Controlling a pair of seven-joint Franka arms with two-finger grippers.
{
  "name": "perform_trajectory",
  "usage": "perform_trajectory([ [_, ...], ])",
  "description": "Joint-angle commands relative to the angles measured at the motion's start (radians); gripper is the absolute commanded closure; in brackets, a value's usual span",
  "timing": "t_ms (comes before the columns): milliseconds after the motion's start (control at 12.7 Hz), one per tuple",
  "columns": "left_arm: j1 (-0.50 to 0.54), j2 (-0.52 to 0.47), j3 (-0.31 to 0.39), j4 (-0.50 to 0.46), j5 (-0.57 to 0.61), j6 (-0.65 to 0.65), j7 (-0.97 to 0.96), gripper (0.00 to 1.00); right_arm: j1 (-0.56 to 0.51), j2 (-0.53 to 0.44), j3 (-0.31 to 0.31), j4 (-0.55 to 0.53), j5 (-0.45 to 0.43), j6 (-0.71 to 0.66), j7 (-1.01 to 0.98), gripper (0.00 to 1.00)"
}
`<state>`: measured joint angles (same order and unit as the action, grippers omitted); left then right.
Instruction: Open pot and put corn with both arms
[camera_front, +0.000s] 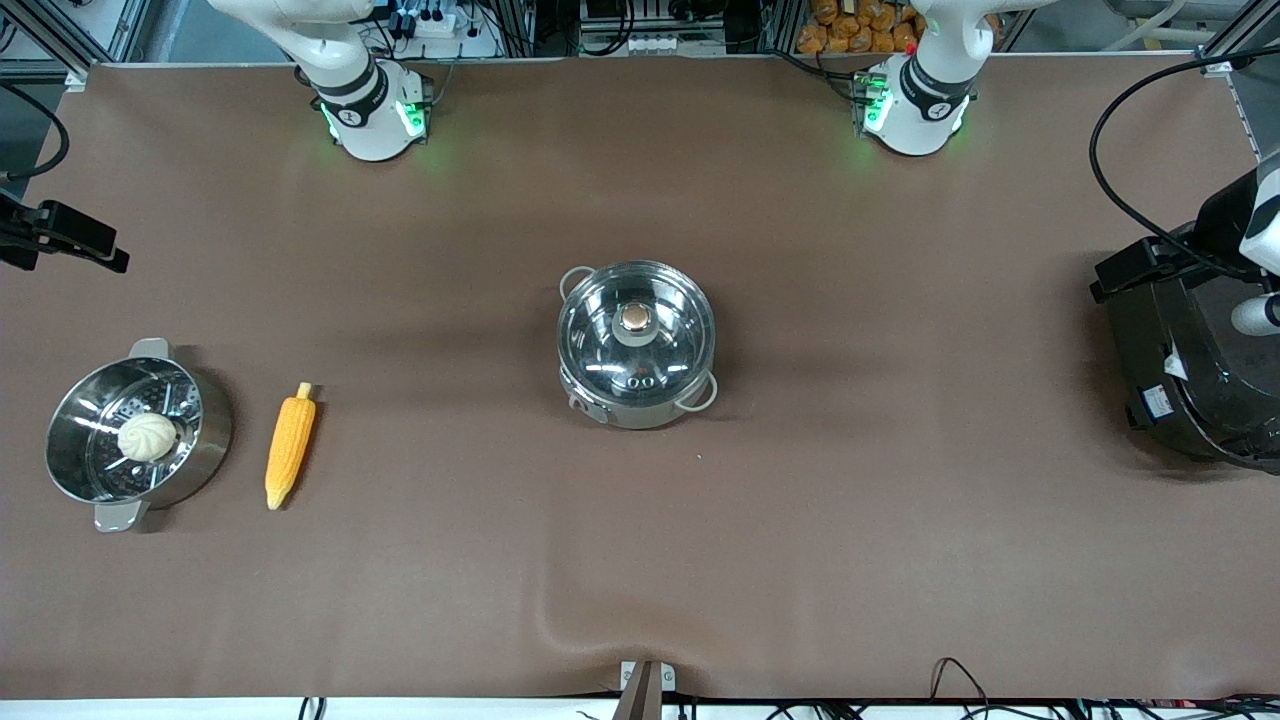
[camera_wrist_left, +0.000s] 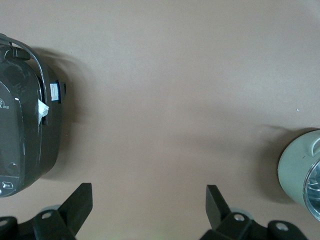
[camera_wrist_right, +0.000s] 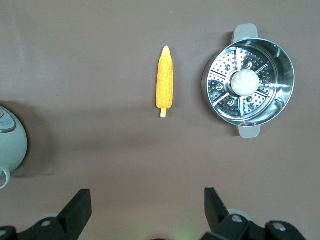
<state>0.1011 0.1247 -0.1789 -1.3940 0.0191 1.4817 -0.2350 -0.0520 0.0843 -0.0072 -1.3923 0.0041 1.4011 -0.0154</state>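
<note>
The left gripper (camera_wrist_left: 149, 207) is hanging released, fingers spread, over bare table between the black cooker (camera_wrist_left: 22, 120) and the pot (camera_front: 636, 343). The right gripper (camera_wrist_right: 148, 210) is hanging likewise released over table near the corn (camera_front: 290, 447). The pot is sitting mid-table, lid (camera_front: 636, 325) on. The corn is lying beside the steamer pot (camera_front: 130, 432), toward the right arm's end.
</note>
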Motion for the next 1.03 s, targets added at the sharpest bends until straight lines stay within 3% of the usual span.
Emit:
perform_trajectory([
  [0, -0.011, 0.003, 0.004, 0.015, 0.018, -0.015, -0.004, 0.00, 0.011, -0.028, 0.001, -0.030, -0.022, 0.053, -0.008, 0.00],
  [395, -0.009, 0.003, 0.006, 0.013, 0.012, -0.017, -0.001, 0.00, 0.001, -0.029, 0.003, -0.044, -0.023, 0.072, -0.001, 0.00],
  [553, -0.044, 0.018, -0.019, -0.028, 0.024, -0.018, -0.021, 0.00, 0.006, -0.029, 0.003, -0.042, -0.021, 0.070, 0.000, 0.00],
  [789, -0.058, 0.056, -0.024, -0.008, 0.022, -0.015, 0.006, 0.00, 0.009, -0.026, 0.001, -0.040, -0.015, 0.067, 0.003, 0.00],
  [947, -0.119, 0.090, -0.022, 0.013, 0.019, 0.012, -0.059, 0.00, 0.008, -0.020, 0.001, -0.045, -0.012, 0.068, 0.003, 0.00],
])
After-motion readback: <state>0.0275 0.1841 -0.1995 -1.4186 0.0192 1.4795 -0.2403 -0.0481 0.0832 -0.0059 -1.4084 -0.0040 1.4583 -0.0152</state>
